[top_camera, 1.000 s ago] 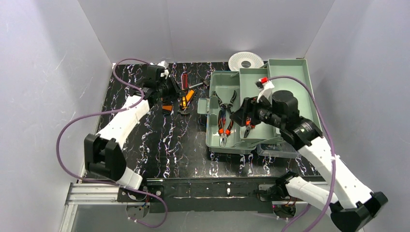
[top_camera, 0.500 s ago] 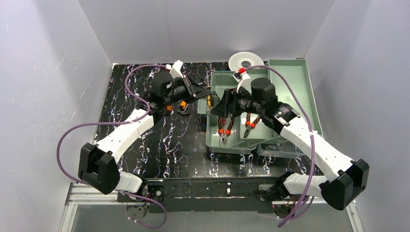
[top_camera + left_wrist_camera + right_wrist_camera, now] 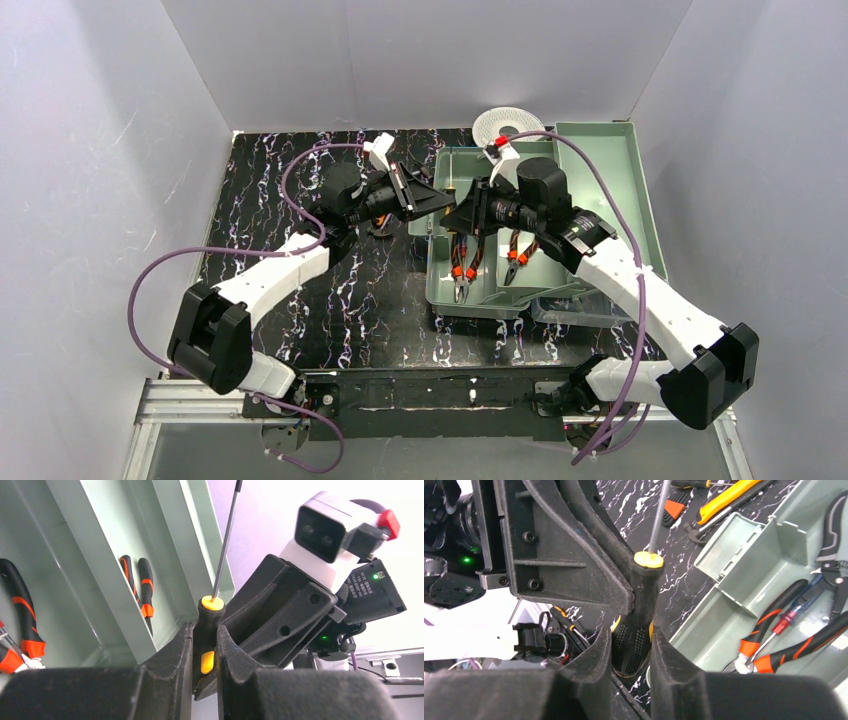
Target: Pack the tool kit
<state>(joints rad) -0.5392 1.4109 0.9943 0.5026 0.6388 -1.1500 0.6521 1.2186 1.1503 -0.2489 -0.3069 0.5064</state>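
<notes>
Gripping one screwdriver (image 3: 208, 616) jointly.
Left gripper (image 3: 204, 636) and right gripper (image 3: 631, 636) clamp its handle, toward the desk's (image 3: 340, 310) far edge.

The screwdriver (image 3: 638, 625) is showing a bright metal shaft and a dimpled rubbery handle. The box (image 3: 75, 550) is showing matt plastic, the table (image 3: 350, 305) a glossy surface.

Top external: fixed, high above and behind the near side of the pale-green box (image 3: 600, 165), facing down and forward, far enough to frame all of it. Left wrist: close-up from just left of the box, facing right into it. Right wrist: close-up from over the box's left edge, facing left. Shared by both wrist views: the screwdriver (image 3: 209, 625) and the box's left compartments.
</notes>
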